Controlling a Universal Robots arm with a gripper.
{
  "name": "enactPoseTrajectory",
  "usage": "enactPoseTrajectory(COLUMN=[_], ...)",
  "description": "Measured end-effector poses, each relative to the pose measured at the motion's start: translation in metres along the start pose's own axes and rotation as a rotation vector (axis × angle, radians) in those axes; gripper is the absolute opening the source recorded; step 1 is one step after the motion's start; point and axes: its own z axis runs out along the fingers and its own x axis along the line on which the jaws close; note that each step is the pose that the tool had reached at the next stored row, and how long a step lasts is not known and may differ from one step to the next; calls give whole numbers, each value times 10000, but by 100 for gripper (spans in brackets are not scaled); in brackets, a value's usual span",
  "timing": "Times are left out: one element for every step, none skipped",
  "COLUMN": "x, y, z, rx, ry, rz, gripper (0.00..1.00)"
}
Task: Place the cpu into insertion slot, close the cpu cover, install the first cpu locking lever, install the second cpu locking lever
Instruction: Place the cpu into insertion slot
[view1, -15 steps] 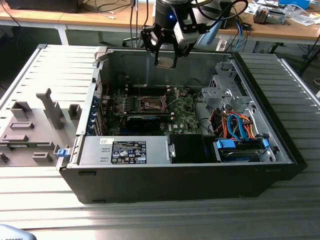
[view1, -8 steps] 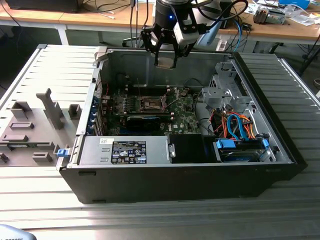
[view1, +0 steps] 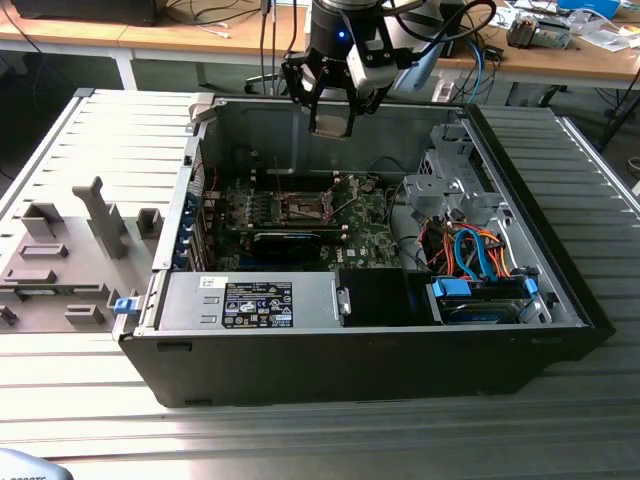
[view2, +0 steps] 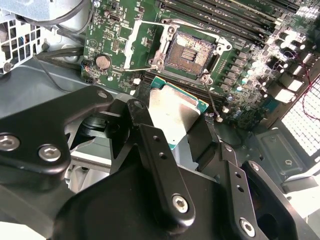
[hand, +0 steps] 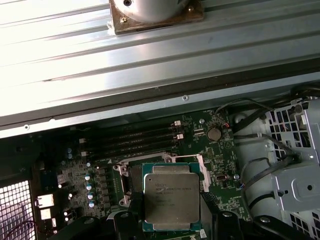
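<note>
My gripper (view1: 330, 120) hangs over the open computer case, above the back part of the green motherboard (view1: 350, 235). It is shut on the cpu (view2: 172, 112), a flat square chip with a silvery top, held by its edges between the black fingers (view2: 152, 145). In the first wrist view the cpu (hand: 170, 195) hides most of the socket. The insertion slot (view2: 190, 50) lies bare below, a dark square recess with a metal rim, also seen in the exterior view (view1: 300, 207). The cpu cover (view2: 137, 45) is swung up beside the slot. A thin wire lever (view2: 212, 102) stands free by it.
Steel case walls (view1: 250, 120) ring the board. A power supply (view1: 250, 300) sits at the front, and a drive cage with orange and blue cables (view1: 470, 250) at the exterior view's right. Memory slots (view2: 235, 20) run beside the socket. A grey fixture (view1: 70, 250) lies outside the case.
</note>
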Motion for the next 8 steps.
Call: enactPoseTrajectory(x=[0,0,0,0,0,0,0,0], y=[0,0,0,0,0,0,0,0], z=[1,1,2,3,3,4,5,5], rx=[0,0,0,0,0,0,-1,0], ry=[-1,-1,-1,-1,-2,-3,-4,-3], rz=[5,8,13,19,24,30,34,37], gripper=[54,54,54,54,54,54,54,54])
